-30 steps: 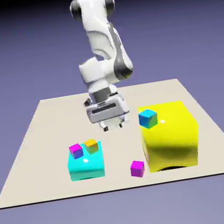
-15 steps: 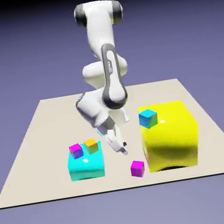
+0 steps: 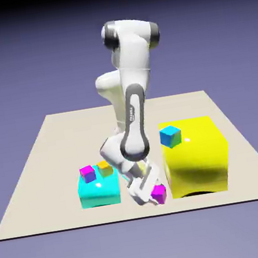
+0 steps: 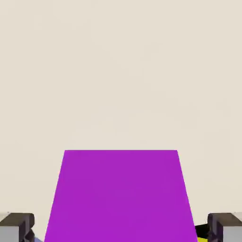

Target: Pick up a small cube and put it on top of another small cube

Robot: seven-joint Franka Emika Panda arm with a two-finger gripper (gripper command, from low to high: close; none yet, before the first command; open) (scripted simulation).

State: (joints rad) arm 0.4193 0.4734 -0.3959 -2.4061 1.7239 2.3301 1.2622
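Note:
A small magenta cube (image 3: 160, 194) rests on the table between the cyan block and the yellow block. My gripper (image 3: 153, 193) has come down tilted onto it, and the hand hides the cube's left part. In the hand view the cube (image 4: 121, 198) fills the lower middle, with a grey fingertip (image 4: 16, 228) at its left side and another at its right; the gripper (image 4: 121, 230) is open around it. Another small magenta cube (image 3: 88, 173) and a small orange cube (image 3: 104, 168) sit on the cyan block. A small blue cube (image 3: 170, 136) sits on the yellow block.
The large cyan block (image 3: 99, 192) stands just to the exterior view's left of the gripper. The taller yellow block (image 3: 198, 161) stands close on the exterior view's right. The table's front edge (image 3: 139, 216) runs just below the gripper.
The arm swung down and forward from above the table's middle to the magenta cube near the front edge. The fingers are still open around that cube.

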